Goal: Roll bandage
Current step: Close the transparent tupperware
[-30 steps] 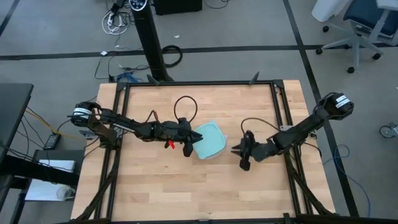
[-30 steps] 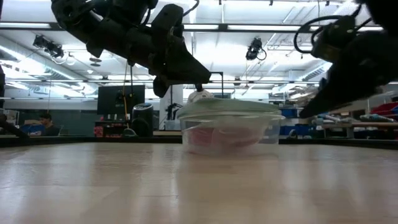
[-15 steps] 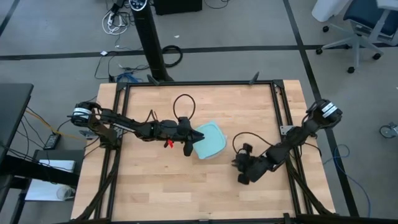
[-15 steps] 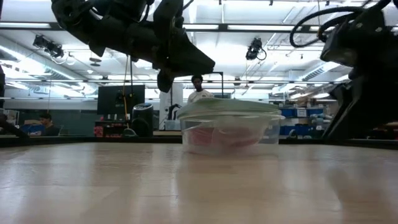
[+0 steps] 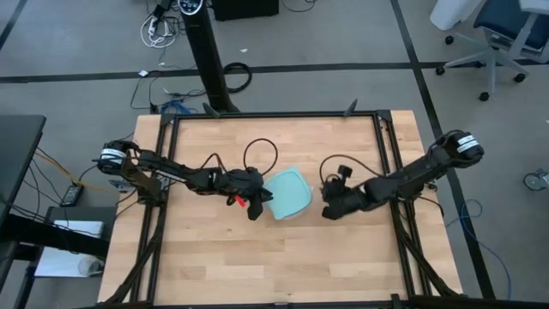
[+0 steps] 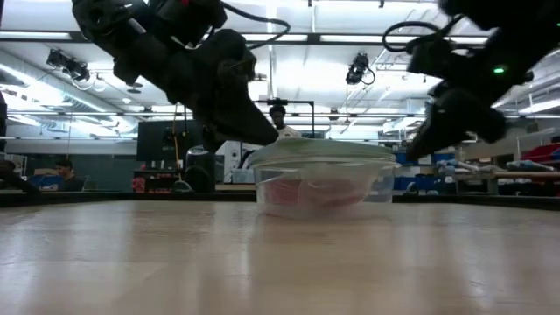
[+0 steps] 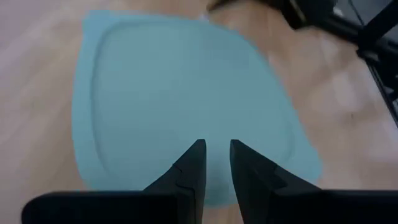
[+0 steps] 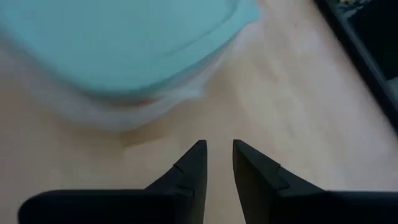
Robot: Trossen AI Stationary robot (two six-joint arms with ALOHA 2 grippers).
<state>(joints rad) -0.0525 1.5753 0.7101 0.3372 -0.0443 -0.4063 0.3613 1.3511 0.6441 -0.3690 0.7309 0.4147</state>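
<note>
A clear container (image 6: 376,185) with a light-blue lid (image 5: 287,193) stands on the table's middle. Through its wall the red bandage (image 6: 311,192) shows, lying inside. My left gripper (image 5: 257,209) slants down at the lid's left edge (image 7: 186,81). Its fingers stand a narrow gap apart with nothing between them, just above the lid. My right gripper (image 5: 328,209) hangs to the right of the container (image 8: 112,43). It slants down over bare wood, also narrowly open and holding nothing.
Black frame rails (image 5: 388,163) run along the table's left, right and far edges. Cable loops (image 5: 259,152) rise from both arms. Bare wood (image 5: 283,266) lies toward the near edge. A person (image 6: 278,118) stands in the room behind the table.
My right gripper swung toward the near edge, then came back up and toward the container, turning as it went. My left gripper tipped downward toward the lid's left edge. The container stayed where it was.
</note>
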